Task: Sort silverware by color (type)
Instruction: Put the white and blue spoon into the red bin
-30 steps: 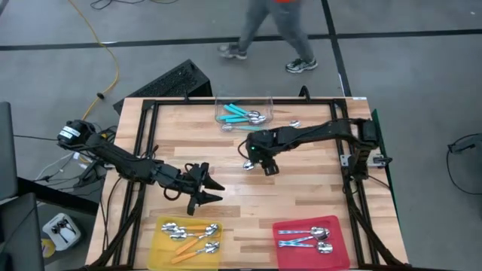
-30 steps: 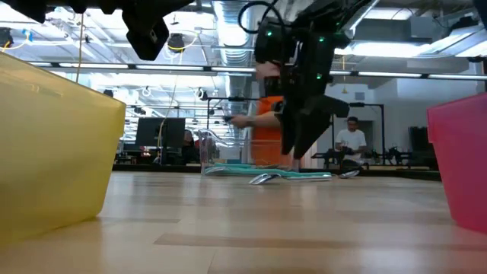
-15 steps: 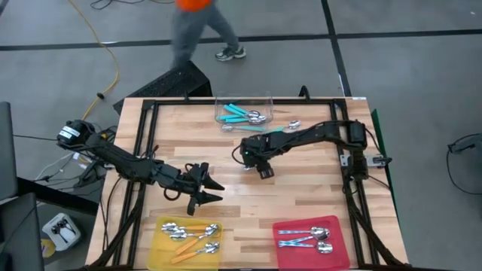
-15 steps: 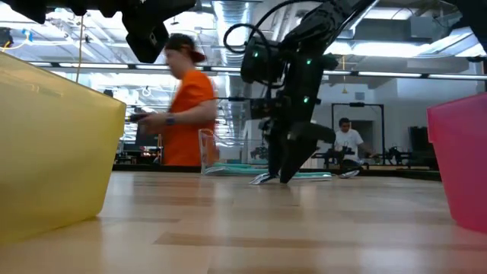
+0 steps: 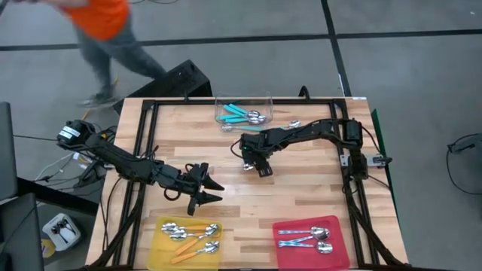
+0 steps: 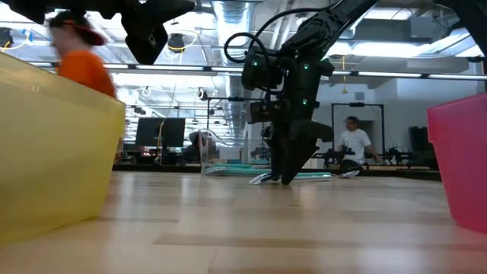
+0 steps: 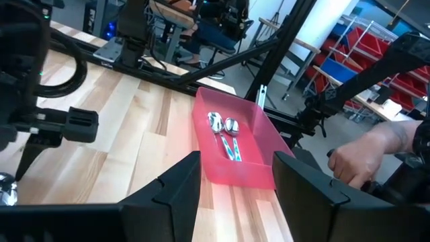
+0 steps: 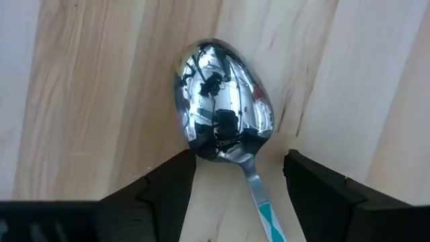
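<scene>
A spoon (image 8: 225, 101) with a shiny bowl and a teal-patterned handle lies bowl-down on the wooden table (image 5: 301, 188), near its middle. My right gripper (image 8: 238, 168) points steeply down over it, open. One finger stands on each side of the spoon's neck, with the tips close to the tabletop (image 6: 285, 180). I see no touch. In the high view the spoon's bowl (image 5: 247, 165) shows beside that gripper (image 5: 258, 167). My left gripper (image 5: 209, 190) hovers open at the table's left-middle with nothing in it.
A clear tub (image 5: 242, 113) with teal-handled spoons stands at the far edge, and one loose spoon (image 5: 292, 124) lies to its right. At the near edge are a yellow tray (image 5: 160, 248) of orange-handled spoons and a red tray (image 5: 339, 248) of spoons. A person walks beyond the far edge.
My right gripper has sunk toward the table and shifted slightly toward the table's left, staying open, until its fingertips straddle the spoon. The spoon has not moved. A person in orange has walked from right to left behind the table.
</scene>
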Action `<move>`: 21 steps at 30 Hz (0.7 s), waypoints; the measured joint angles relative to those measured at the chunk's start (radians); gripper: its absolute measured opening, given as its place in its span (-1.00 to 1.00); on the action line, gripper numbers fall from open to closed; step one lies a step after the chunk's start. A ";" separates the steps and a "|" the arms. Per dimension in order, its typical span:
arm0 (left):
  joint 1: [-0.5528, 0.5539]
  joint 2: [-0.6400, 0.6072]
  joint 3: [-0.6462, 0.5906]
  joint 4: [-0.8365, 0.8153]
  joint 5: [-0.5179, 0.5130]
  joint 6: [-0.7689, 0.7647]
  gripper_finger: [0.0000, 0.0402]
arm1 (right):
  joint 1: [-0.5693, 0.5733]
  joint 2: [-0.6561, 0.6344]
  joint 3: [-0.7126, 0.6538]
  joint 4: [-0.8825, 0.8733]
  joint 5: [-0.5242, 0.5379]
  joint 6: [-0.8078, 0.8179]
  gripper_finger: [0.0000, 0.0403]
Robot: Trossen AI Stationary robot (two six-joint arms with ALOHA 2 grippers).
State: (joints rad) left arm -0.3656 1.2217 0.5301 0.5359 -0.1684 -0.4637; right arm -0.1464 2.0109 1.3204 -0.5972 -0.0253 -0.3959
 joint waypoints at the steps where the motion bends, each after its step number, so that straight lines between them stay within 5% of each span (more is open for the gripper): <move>1: 0.000 0.000 0.000 -0.001 0.000 0.000 -0.17 | -0.004 0.000 0.000 0.001 0.000 0.006 0.24; 21: 0.000 0.000 0.000 -0.009 0.000 0.004 -0.17 | -0.016 0.003 -0.003 0.020 0.001 0.079 -0.52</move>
State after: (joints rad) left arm -0.3656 1.2217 0.5301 0.5274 -0.1684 -0.4599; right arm -0.1623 2.0140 1.3174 -0.5772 -0.0242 -0.3174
